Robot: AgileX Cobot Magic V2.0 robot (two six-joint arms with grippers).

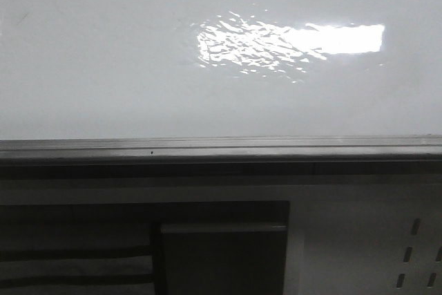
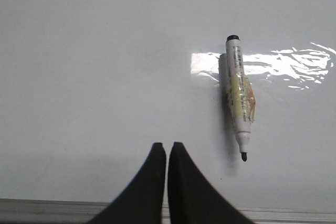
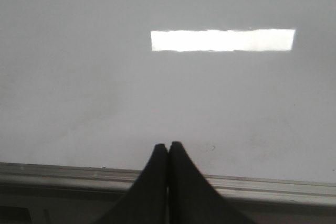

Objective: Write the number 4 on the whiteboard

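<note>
The whiteboard (image 1: 103,67) lies flat and glossy, a bright rippled light reflection (image 1: 276,43) on its surface and its grey metal rim (image 1: 221,146) running along the near edge; beyond that rim, on the robot's side, sits a dark panel (image 1: 221,253). No drawn number shows on the board in any view. In the left wrist view the left gripper (image 2: 167,148) hangs above the board just inside the rim, its two black fingers (image 2: 155,182) pressed together tip to tip with nothing between them. A marker (image 2: 239,95) lies uncapped on the board near those fingers but apart from them, its dark tip towards the rim and its body crossing the reflection. In the right wrist view the right gripper (image 3: 168,146) hovers at the rim, fingers (image 3: 181,187) likewise closed on nothing, over bare board.
</note>
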